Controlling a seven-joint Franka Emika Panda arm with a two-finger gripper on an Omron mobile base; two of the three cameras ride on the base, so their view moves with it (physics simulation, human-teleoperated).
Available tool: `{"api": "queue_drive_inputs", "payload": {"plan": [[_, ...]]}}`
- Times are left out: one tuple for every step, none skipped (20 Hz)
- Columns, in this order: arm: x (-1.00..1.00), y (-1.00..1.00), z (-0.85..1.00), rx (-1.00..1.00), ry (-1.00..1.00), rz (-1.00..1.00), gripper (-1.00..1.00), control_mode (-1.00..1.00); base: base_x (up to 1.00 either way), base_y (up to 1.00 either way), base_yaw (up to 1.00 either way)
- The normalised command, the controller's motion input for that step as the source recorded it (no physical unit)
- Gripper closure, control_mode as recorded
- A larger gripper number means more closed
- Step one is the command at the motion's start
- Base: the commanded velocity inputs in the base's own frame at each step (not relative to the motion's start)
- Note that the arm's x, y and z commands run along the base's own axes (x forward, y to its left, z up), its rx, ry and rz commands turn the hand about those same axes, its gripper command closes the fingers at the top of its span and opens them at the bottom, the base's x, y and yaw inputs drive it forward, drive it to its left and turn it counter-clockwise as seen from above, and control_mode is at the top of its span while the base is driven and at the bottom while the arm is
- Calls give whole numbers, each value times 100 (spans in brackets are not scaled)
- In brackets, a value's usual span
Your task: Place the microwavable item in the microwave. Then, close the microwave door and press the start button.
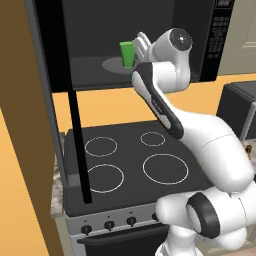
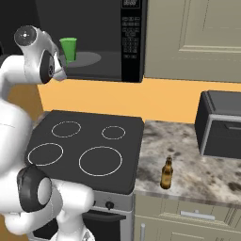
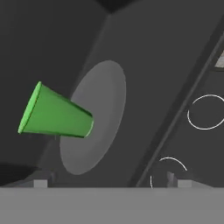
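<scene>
Looking from the left base view, the green cup (image 1: 127, 53) stands upright on the grey turntable plate (image 1: 114, 65) inside the microwave (image 1: 150, 40), so the first step looks done to me; the microwave door (image 1: 50, 75) hangs wide open at the left with its thin bar handle (image 1: 79, 145) dropping in front of the stovetop (image 1: 132, 162), and the white arm's wrist crowds right up against the cup, hiding the gripper's jaws from this side. Over to the right base view: the cup (image 2: 68, 48) sits on the near left part of the plate (image 2: 84, 58), the keypad strip (image 2: 130, 37) runs down the microwave's right edge, and a brown glass bottle (image 2: 166, 173) stands well apart on the marble counter (image 2: 197, 160) beside a dark toaster oven (image 2: 221, 124); the hand is again tucked behind the arm's own joint. Now the hand view, rolled sideways: the cup (image 3: 56, 114) rests on the plate (image 3: 94, 116), and the gripper (image 3: 109, 180) shows two fingertips (image 3: 40, 183) spread wide with nothing between them, clear of the cup, so it has let go. Still to come, by my reckoning: swinging the door shut and pressing start, though which key is start is too small to read.
</scene>
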Motion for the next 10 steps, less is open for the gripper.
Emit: {"api": "queue_drive_inputs", "payload": {"plan": [[-41, -3, -51, -10, 0, 0, -100, -100, 0, 0, 0], [-97, -1, -43, -11, -8, 0, -100, -100, 0, 0, 0], [-100, 0, -42, -14, -22, 0, -100, -100, 0, 0, 0], [-100, -3, -48, -16, -31, 0, -100, -100, 0, 0, 0], [-100, -10, -56, -17, -29, 0, -100, -100, 0, 0, 0], [-100, -6, -59, -19, -31, 0, -100, -100, 0, 0, 0], [-100, -1, -68, -21, -30, 0, -100, -100, 0, 0, 0], [-100, 0, -74, -23, -29, 0, -100, -100, 0, 0, 0], [-100, 0, -79, -25, -28, 0, -100, -100, 0, 0, 0], [-100, 0, -81, -27, -27, 0, -100, -100, 0, 0, 0]]}}
